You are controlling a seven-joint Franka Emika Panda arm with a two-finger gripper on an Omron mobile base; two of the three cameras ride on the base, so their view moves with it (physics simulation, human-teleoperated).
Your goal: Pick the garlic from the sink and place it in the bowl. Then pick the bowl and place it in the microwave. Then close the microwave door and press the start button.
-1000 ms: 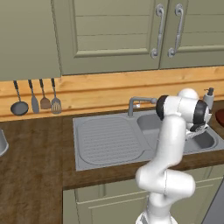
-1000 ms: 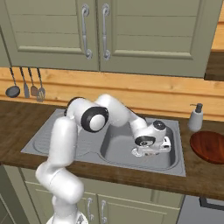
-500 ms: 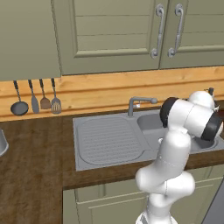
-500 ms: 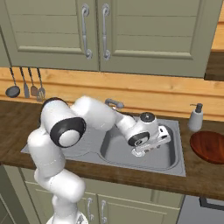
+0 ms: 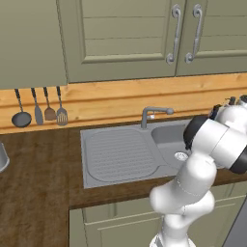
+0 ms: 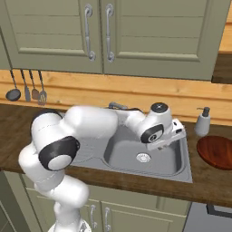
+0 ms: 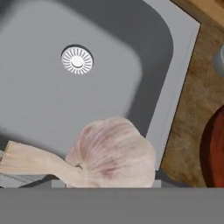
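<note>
1. Step in hand: carrying garlic (image 7: 111, 153) from sink (image 7: 39, 105) toward bowl (image 6: 217, 152); first step of the task, judging by the bulb riding high over the basin's right part rather than lying on its floor.
2. Pinching the garlic with the fingers (image 6: 163, 142), as far as can be judged: in the hand view the bulb is sitting right where the fingertips should be rising, hiding both of them, with its papery stem sticking out to one side.
3. Hanging over the right part of the basin in the right base view, near the rim and just above it, with the drain (image 7: 77, 59) below and off to one side.
4. Still needing to cross the sink rim and a strip of brown bench (image 7: 192, 109) before reaching the bowl, which is standing on the bench just beside the sink's right edge, in front of the soap bottle (image 6: 202, 121).
5. Next move, as a judgement: swinging further right until the bulb is centred over the bowl, lowering close to its shallow floor, then spreading the fingers; letting go too high or near the rim risking the round bulb rolling out.
6. Containers: basin holding nothing besides its drain in the part on view; bowl showing a bare glossy inside in the right base view.
7. Microwave steps all remaining after that.
</note>
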